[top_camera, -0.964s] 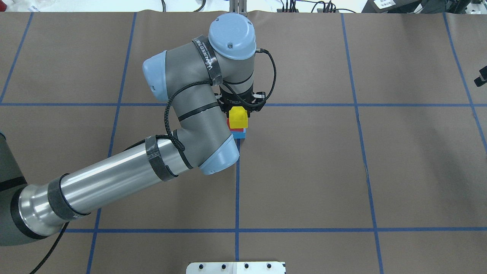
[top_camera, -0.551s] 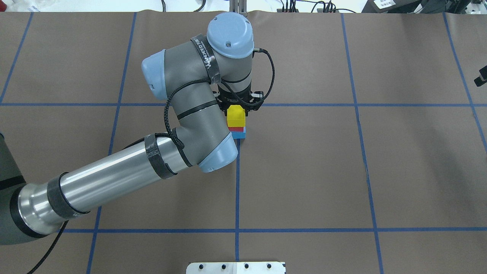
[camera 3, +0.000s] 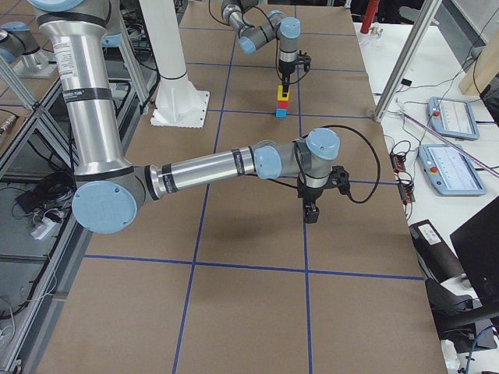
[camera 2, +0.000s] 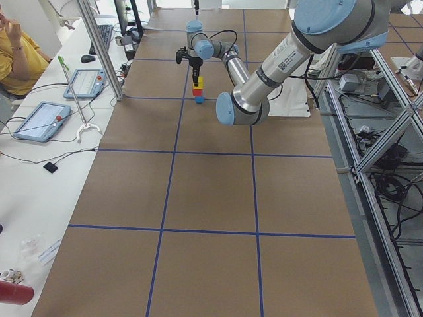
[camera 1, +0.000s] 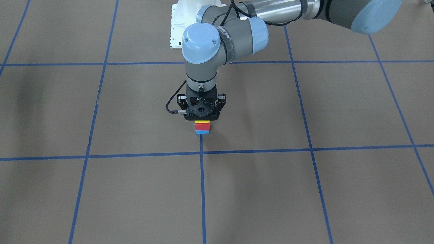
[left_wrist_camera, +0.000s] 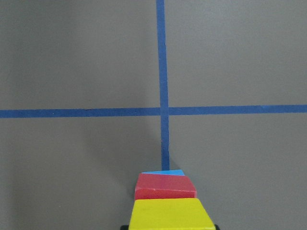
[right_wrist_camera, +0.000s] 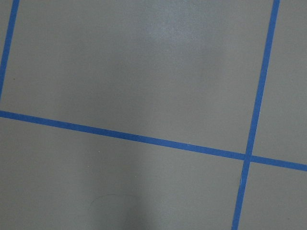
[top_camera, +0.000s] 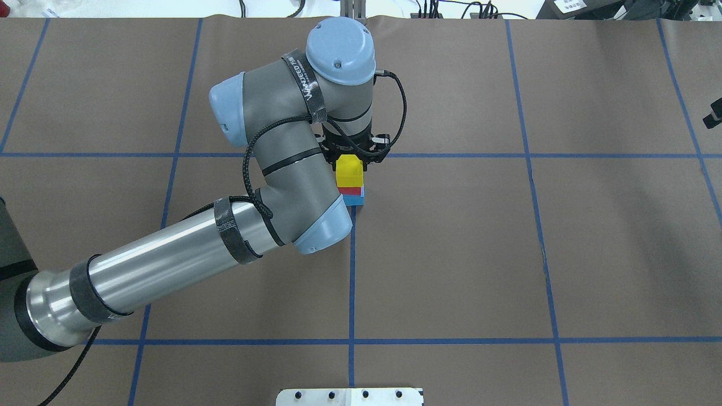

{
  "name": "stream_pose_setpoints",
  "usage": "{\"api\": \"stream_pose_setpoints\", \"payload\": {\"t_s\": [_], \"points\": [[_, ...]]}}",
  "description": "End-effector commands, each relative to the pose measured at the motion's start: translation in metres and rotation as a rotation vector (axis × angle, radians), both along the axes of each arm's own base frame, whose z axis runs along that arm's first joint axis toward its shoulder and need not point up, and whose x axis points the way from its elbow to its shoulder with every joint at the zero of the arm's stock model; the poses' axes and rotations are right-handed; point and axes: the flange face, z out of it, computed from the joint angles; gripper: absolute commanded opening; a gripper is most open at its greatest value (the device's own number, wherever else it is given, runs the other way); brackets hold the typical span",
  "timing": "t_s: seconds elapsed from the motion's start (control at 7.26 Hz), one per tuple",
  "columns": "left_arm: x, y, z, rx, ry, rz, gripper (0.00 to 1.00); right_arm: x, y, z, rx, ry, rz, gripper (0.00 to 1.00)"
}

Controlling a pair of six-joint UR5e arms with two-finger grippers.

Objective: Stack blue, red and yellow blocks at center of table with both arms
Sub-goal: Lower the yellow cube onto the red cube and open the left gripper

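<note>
Three blocks stacked near centre | left gripper (camera 1: pixel 202 118) seemingly clamped on yellow block (top_camera: pixel 349 171), atop red block (camera 1: pixel 202 125) and blue block (camera 1: pixel 202 131), 6 o'clock of tape cross (left_wrist_camera: pixel 163 111) | advice: confirm edges flush, open gently, lift straight up | right gripper (camera 3: pixel 312 212) at 3 o'clock, well apart, opening indiscernible

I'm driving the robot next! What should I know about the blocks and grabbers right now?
Left gripper: straight above the stack, seemingly shut on the yellow block.
Right gripper: off to the side above the table; open or shut, cannot tell.
Blocks: blue block at the bottom, red block on it, yellow on top, by the centre tape cross.
Done: all three stacked.
Left to do: let go of the yellow and lift away gently.
</note>
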Motion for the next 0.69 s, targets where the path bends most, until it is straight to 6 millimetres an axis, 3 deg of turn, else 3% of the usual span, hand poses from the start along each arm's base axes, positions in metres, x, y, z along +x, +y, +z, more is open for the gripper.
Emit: {"api": "stream_pose_setpoints", "payload": {"t_s": [0.0,0.41,0.55], "points": [[0.0008,0.0008,-0.0001,0.003,0.001,0.003,0.50,0.0000,0.0001,0.0001,0.000,-0.001,0.000,1.00],[0.0021,0.0013,0.0015,0.003,0.000,0.006,0.69,0.0001,0.0006,0.0009,-0.002,0.000,0.000,1.00],[0.0021,0.0014,0.0015,0.003,0.000,0.006,0.85,0.0000,0.0001,0.0001,0.000,-0.001,0.000,1.00]]}}
